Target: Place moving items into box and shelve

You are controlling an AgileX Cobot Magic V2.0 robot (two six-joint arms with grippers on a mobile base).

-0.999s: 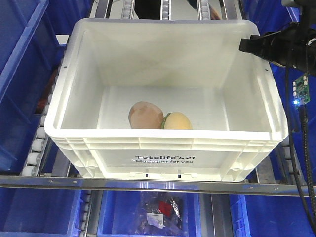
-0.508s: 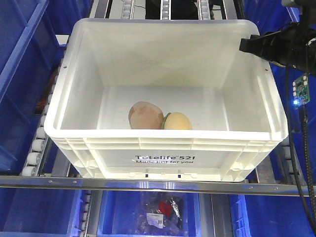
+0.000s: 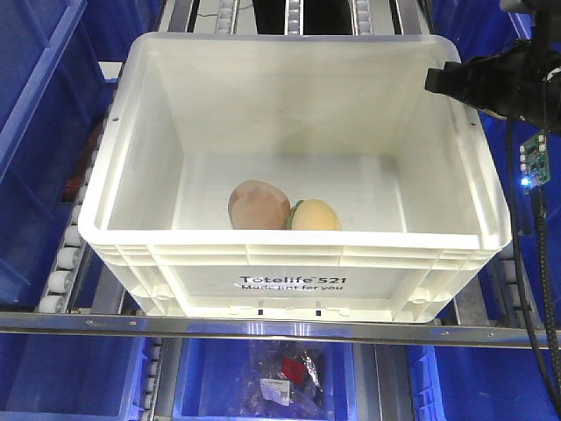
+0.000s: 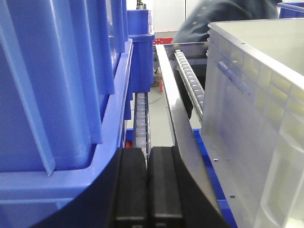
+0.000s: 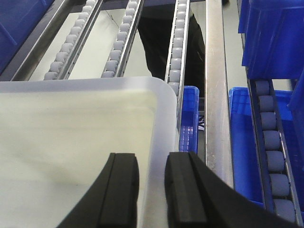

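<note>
White box (image 3: 294,263) sits on the roller shelf (image 3: 66,263), long axis running left-right across the rails, printed face toward the front camera. Both moving items lie inside on the floor near the front wall: pink-brown ball (image 3: 259,205) touching the yellow egg toy (image 3: 316,215) on its right. So loading looks done; what remains is likely pushing the box deeper along the rollers. Right claw (image 5: 151,194) straddles the box's right wall near the far right corner, one finger inside, one outside, wall between them; fingers apart with a small gap each side as far as the wrist view shows, so not clearly clamped on the rim. From the front, the right arm (image 3: 491,83) hangs over that same corner. Left claw (image 4: 146,190) has its fingers pressed together, holding nothing, low in the gap between a blue bin (image 4: 57,95) and the box's left wall (image 4: 247,118), box lying to its right, not touching. Right arm is the one at the box; the rails run away from the camera, across the box's long axis.
</note>
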